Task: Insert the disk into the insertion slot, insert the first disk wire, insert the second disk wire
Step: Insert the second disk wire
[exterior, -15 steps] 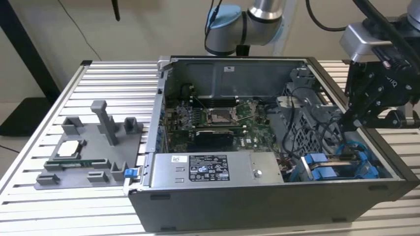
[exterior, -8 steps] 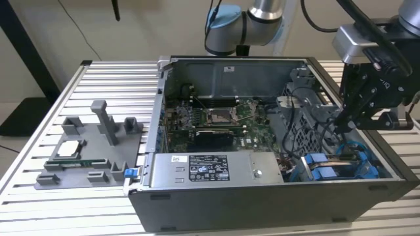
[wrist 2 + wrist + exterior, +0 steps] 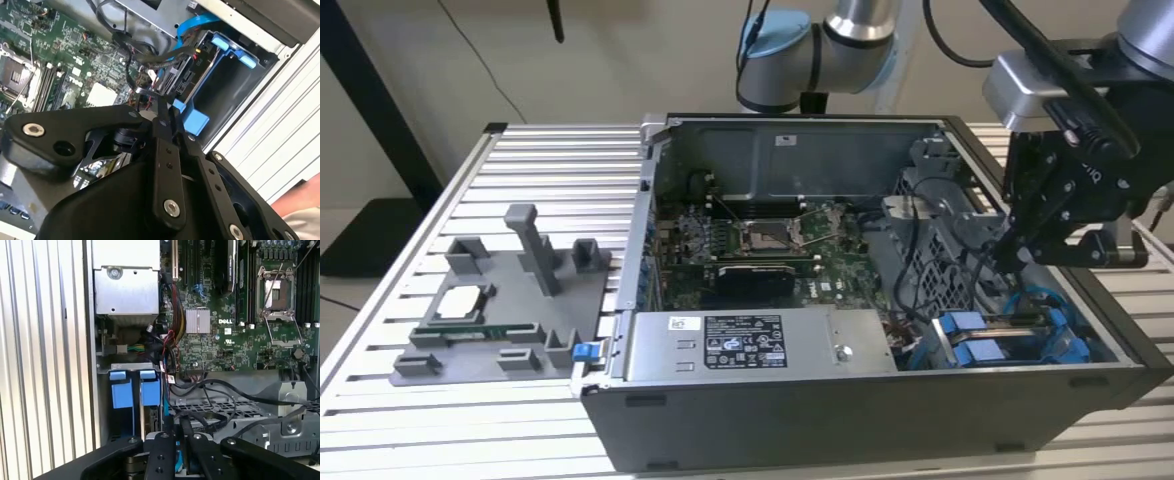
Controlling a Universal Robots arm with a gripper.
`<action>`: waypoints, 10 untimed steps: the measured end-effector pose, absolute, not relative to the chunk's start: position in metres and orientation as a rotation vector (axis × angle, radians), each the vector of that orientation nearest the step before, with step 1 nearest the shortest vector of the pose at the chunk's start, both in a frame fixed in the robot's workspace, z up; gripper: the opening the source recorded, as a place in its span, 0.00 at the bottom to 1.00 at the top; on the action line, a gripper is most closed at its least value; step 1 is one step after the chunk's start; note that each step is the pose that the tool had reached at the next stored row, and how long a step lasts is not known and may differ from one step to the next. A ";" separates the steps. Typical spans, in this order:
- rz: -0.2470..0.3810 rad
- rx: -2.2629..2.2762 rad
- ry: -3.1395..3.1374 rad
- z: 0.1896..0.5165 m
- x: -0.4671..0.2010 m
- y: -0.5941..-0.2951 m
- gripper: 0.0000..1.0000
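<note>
In the exterior view my gripper (image 3: 1007, 252) hangs low over the computer case's corner, just above the disk (image 3: 1003, 335) in its blue carrier. In the second wrist view my fingers (image 3: 161, 120) are pressed together beside the disk's connector end; I cannot tell whether a wire is pinched. I judge that any plug should enter squarely and without force. In the first wrist view black wires (image 3: 220, 386) crowd the insertion slot (image 3: 129, 368), so I should avoid snagging them.

1. A slatted aluminium table (image 3: 520, 170) — ribbed, silver-grey — carries everything.
2. An open computer case (image 3: 854, 420) lies on its side on the slats, toward the exterior view's right.
3. A grey parts holder (image 3: 520, 310) rests just beside the case, on the exterior view's left.
</note>
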State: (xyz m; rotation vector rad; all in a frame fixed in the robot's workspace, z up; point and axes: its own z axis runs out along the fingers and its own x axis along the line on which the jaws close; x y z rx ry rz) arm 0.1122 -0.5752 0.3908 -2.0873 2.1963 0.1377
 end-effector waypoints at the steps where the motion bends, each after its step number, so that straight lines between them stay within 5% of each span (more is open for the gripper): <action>1: 0.138 -2.087 2.196 0.391 0.111 -0.575 0.00; 10: 0.134 -2.086 2.195 0.394 0.116 -0.575 0.00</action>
